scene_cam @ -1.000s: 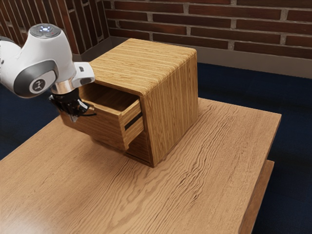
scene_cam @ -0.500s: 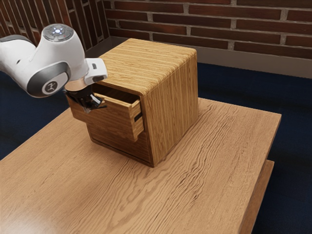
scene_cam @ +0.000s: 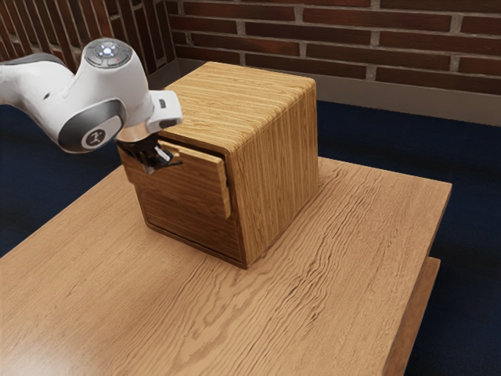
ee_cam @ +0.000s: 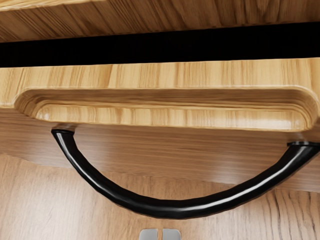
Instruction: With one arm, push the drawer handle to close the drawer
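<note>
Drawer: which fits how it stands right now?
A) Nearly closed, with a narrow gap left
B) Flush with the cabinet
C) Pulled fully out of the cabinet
A: the drawer front still stands slightly out from the cabinet, and the wrist view shows a dark gap behind its top edge.

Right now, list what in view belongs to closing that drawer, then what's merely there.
Part of the job:
- partly open top drawer
- curved black drawer handle
- wooden cabinet
- my gripper

Merely there:
- wooden table
- brick wall
- dark blue floor
</note>
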You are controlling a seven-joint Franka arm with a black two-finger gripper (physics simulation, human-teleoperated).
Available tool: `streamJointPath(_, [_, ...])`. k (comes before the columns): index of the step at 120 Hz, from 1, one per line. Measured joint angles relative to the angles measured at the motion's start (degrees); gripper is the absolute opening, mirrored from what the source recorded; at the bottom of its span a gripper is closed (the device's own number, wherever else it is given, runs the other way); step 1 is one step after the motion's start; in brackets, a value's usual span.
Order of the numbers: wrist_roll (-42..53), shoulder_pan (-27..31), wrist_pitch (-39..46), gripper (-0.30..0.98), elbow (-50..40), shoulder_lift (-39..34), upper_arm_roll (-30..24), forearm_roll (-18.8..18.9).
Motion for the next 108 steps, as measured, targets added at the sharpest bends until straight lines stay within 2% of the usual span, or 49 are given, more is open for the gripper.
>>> streamJointPath(68, [-0.08, 0.51, 2.24, -0.1, 3.23, 4.04, -0.01, 2.13])
streamJointPath(93, [0.06, 0.83, 2.44, -0.08, 3.07, 3.7, 0.05, 2.21])
streamJointPath(108, [0.03, -0.81, 0.75, -0.09, 2.97, 0.95, 0.01, 2.2])
